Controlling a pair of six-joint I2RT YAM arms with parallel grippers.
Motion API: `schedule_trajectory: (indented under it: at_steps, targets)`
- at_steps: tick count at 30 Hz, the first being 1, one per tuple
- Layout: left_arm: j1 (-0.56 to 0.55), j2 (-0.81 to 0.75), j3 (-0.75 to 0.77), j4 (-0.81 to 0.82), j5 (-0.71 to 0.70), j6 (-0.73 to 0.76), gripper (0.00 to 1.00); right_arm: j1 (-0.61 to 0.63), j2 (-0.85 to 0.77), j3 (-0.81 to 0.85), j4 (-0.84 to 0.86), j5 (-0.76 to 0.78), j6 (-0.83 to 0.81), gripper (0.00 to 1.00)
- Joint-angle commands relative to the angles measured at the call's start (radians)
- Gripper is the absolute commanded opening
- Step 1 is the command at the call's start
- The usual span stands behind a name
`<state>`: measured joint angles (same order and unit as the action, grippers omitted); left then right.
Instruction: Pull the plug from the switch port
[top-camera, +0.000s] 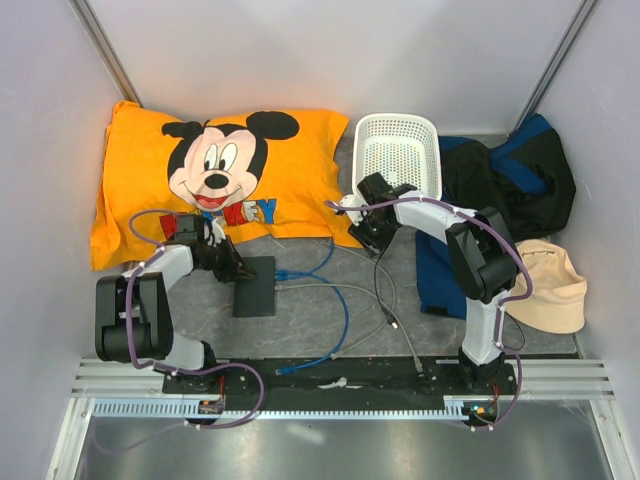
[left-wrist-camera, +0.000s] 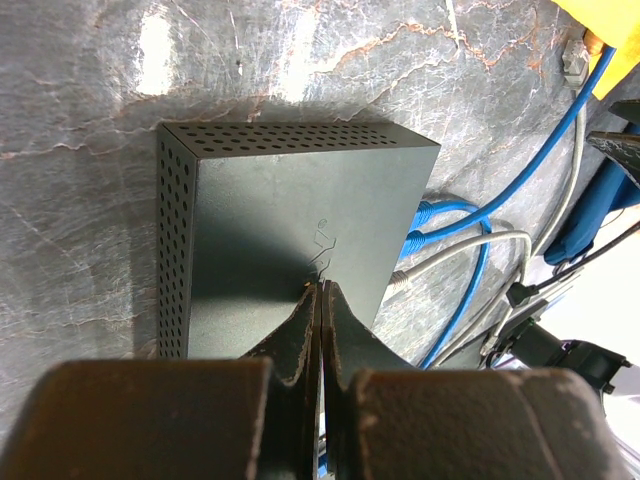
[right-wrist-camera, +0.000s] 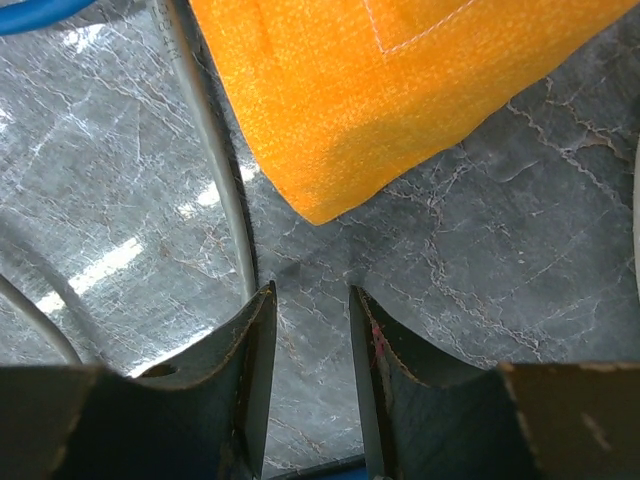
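The left tool (left-wrist-camera: 320, 292), tips together and empty, seems to pin the switch (left-wrist-camera: 290, 220) flat on the table (left-wrist-camera: 80, 80). The right tool (right-wrist-camera: 310, 300), slightly open and empty beside the pillow (right-wrist-camera: 400, 90), must next reach the blue plug (left-wrist-camera: 425, 212), which the left wrist view shows seated

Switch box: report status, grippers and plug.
Left gripper shut, tips at the switch box top. Right gripper open beside grey cable, away from the box. Blue cable plugged into its edge.
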<state>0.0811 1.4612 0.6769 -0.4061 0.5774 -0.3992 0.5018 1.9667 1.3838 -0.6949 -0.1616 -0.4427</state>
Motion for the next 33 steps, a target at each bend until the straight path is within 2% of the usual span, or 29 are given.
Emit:
schedule_trajectory:
  at_steps: [1,8,19,20,24,25,26,27,33]
  targets:
    - [-0.001,0.011,-0.043,0.003,-0.174,0.076,0.02,0.001,-0.034,0.012,0.014,-0.033,0.01,0.42]
    - [-0.003,0.028,-0.039,0.001,-0.174,0.076,0.02,0.001,-0.092,-0.023,-0.012,-0.116,0.041,0.42]
    - [-0.001,0.036,-0.036,0.0,-0.177,0.079,0.02,0.003,0.0,-0.055,-0.017,-0.046,0.03,0.42]
    - [-0.001,0.036,-0.036,0.0,-0.177,0.077,0.02,0.003,0.003,-0.055,-0.017,-0.042,0.021,0.37]
    - [-0.001,0.034,-0.036,0.001,-0.175,0.077,0.02,0.009,0.001,-0.071,-0.018,-0.039,-0.007,0.29]
    - [-0.001,0.039,-0.036,0.001,-0.175,0.077,0.02,0.011,0.003,-0.077,-0.023,-0.038,-0.016,0.15]
    - [-0.003,0.037,-0.036,0.003,-0.174,0.077,0.02,0.015,-0.008,-0.08,-0.031,-0.03,-0.024,0.05]
    - [-0.003,0.039,-0.036,0.004,-0.174,0.077,0.02,0.015,-0.026,-0.083,-0.025,-0.029,-0.024,0.0]
    - [-0.001,0.053,-0.031,0.003,-0.172,0.079,0.03,-0.008,-0.38,-0.069,0.05,-0.156,-0.015,0.0]
